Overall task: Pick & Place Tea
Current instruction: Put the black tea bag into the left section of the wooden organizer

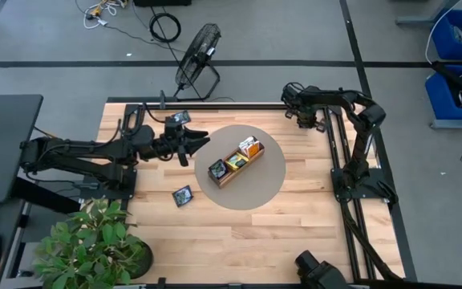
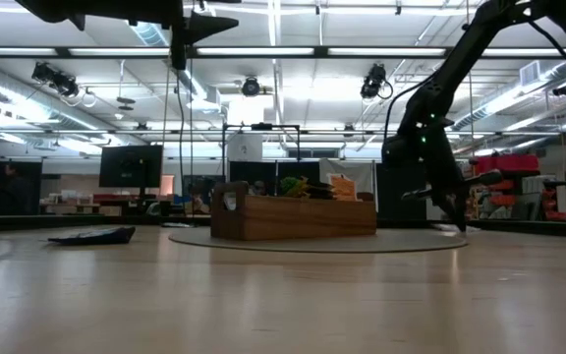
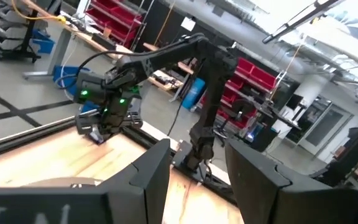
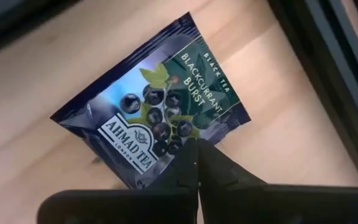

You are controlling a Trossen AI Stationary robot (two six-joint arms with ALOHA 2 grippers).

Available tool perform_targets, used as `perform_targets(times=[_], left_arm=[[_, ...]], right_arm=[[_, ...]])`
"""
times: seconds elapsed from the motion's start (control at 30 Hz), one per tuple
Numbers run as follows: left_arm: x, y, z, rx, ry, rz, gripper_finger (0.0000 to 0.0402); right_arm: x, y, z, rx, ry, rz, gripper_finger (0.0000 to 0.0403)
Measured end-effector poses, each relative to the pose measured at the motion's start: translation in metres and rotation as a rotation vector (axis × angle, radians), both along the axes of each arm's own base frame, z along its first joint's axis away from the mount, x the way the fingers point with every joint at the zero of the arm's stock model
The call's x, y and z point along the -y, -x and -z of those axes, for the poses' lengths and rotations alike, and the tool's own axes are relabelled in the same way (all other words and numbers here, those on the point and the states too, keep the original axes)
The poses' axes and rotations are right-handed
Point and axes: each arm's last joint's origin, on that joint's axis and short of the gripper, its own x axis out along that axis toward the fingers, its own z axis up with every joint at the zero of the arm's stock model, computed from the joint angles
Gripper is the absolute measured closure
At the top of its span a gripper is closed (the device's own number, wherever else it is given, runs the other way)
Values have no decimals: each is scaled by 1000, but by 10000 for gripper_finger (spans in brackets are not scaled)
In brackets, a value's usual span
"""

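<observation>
A dark navy tea packet (image 4: 154,112) lies flat on the wood at the table's far right corner. My right gripper (image 4: 197,155) is shut and points steeply down, its tips over the packet's edge. My left gripper (image 1: 189,145) hangs level and open above the table, left of the tray, with nothing between its fingers (image 3: 157,180). The brown three-compartment tray (image 1: 229,178) stands on a round grey mat (image 1: 267,181) and holds a dark packet (image 1: 216,168), a yellow one (image 1: 234,160) and an orange one (image 1: 251,147). Two more dark packets (image 1: 181,118) (image 1: 183,196) lie flat on the table. My right gripper's shut fingertips (image 4: 188,163) stand over the packet's edge (image 4: 166,163), coming from above and pointing down. The packet lies flat, its printed face up. Whether the tips touch it, I cannot tell.
A black fan (image 1: 199,60) stands on the floor past the far edge, and a potted plant (image 1: 95,245) at the near left corner. The right arm's black frame rail (image 1: 339,160) runs along the table's right side. Bare wood lies near the front edge.
</observation>
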Motion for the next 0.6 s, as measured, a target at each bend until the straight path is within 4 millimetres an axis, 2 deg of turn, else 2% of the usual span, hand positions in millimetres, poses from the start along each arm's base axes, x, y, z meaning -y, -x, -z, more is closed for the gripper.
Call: perform_targets(times=[0.3, 0.6], left_arm=[[1, 7, -7, 37, -5, 0, 241], [1, 9, -9, 42, -14, -2, 241]], right_arm=[[-15, -17, 6, 81, -176, -223, 403], [-39, -34, 6, 129, -356, -495, 403]])
